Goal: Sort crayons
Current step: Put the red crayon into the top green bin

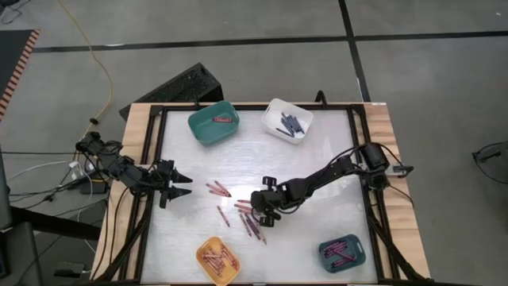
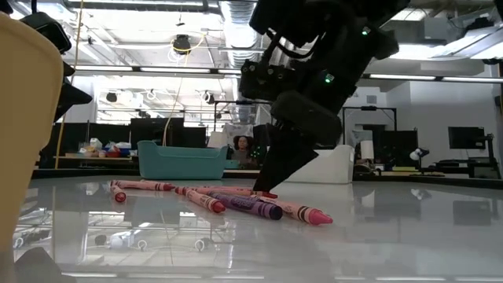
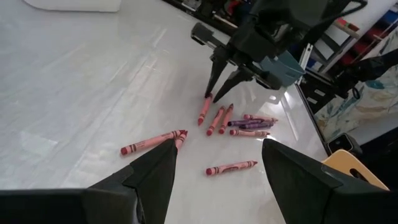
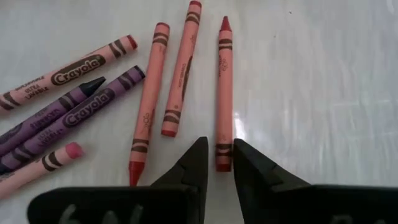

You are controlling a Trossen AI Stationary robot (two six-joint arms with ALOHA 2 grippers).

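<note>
At the table's left edge the left gripper (image 1: 179, 188) hovers over the white table (image 1: 317, 159), its jaws spread wide and holding nothing; its dark fingers (image 3: 155, 177) frame the scattered crayons ahead. Just right of it lie three red crayons (image 1: 218, 189) converging at their tips, with a single red one (image 1: 223, 216) a little nearer the front edge.

Along the far side sit a teal bin (image 1: 213, 125) holding a red crayon and, to its right, a white bin (image 1: 287, 120) holding dark blue-purple crayons. At the front edge a yellow bin (image 1: 218, 259) carries several reddish crayons.

Near the middle, the main cluster of loose crayons (image 1: 250, 222) lies fanned on the table: pink and red ones side by side, purple ones (image 4: 62, 118) beside them. The right gripper (image 1: 258, 213) is down at this cluster, fingertips at the table surface. Its jaws stand narrowly apart, straddling the end of one red crayon (image 4: 224, 93), which lies flat on the table; whether the fingers (image 4: 189, 165) actually press it cannot be told.

At the front right corner a dark teal tray (image 1: 343, 253) holds pink-magenta crayons.
</note>
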